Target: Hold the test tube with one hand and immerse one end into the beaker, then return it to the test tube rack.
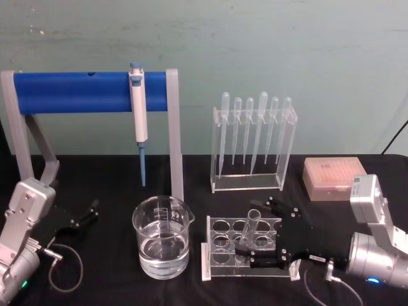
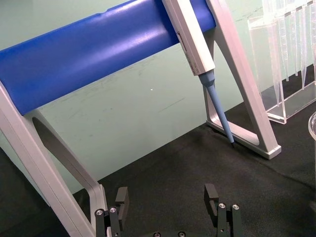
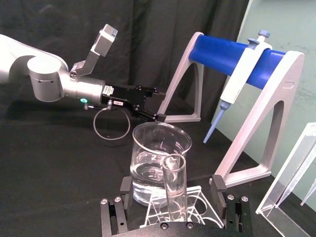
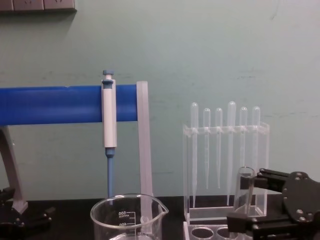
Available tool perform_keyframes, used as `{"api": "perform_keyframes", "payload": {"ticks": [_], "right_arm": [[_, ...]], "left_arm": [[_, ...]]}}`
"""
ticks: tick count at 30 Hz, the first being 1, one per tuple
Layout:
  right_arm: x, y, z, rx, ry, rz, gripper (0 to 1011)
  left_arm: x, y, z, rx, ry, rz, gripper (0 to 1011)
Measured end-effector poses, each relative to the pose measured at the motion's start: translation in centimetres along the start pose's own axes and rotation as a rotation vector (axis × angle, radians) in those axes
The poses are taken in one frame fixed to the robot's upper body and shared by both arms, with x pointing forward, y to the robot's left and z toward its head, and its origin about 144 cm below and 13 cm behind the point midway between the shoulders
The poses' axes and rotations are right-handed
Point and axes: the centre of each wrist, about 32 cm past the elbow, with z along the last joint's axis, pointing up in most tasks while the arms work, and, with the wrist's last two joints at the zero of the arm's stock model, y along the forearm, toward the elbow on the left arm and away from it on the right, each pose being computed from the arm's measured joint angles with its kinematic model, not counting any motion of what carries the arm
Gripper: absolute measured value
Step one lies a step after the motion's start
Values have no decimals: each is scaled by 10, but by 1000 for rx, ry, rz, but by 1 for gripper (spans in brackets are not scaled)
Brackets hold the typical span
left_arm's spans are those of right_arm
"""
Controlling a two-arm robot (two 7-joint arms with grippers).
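Note:
The test tube (image 1: 250, 228) leans in a hole of the clear tube rack (image 1: 217, 256), rim up, and rises between my right gripper's fingers (image 3: 218, 186) in the right wrist view, test tube (image 3: 175, 186). My right gripper (image 1: 260, 231) is open, one finger on each side of the tube with gaps to the glass. The chest view shows the tube (image 4: 245, 192) beside the black right gripper (image 4: 253, 201). The beaker (image 1: 161, 237), about a third full of clear liquid, stands just left of the rack, beaker (image 3: 158, 155) and beaker (image 4: 127, 217). My left gripper (image 1: 86, 213) rests open at the far left, holding nothing.
A grey stand with a blue bar (image 1: 83, 91) holds a blue-and-white pipettor (image 1: 138, 115) behind the beaker. A clear holder of several plastic pipettes (image 1: 255, 143) stands behind the rack. A pale tip box (image 1: 333, 177) sits at the back right. Black cloth (image 1: 108, 185) covers the table.

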Motion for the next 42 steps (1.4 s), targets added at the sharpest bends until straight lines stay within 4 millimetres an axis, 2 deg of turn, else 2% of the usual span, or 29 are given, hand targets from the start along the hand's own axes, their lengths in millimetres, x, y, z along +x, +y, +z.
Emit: {"api": "perform_keyframes", "payload": {"ticks": [16, 28, 39, 42], "right_arm": [[1, 4, -1, -3, 5, -8, 980], [1, 3, -1, -2, 4, -8, 647], [1, 3, -1, -1, 4, -8, 273], [1, 3, -1, 0, 3, -9, 228]], "left_arm": [[0, 0, 0, 0, 0, 0, 1000], [0, 0, 0, 0, 0, 0, 1000], [0, 0, 0, 0, 0, 0, 1000], [0, 0, 0, 0, 0, 0, 1000]]}}
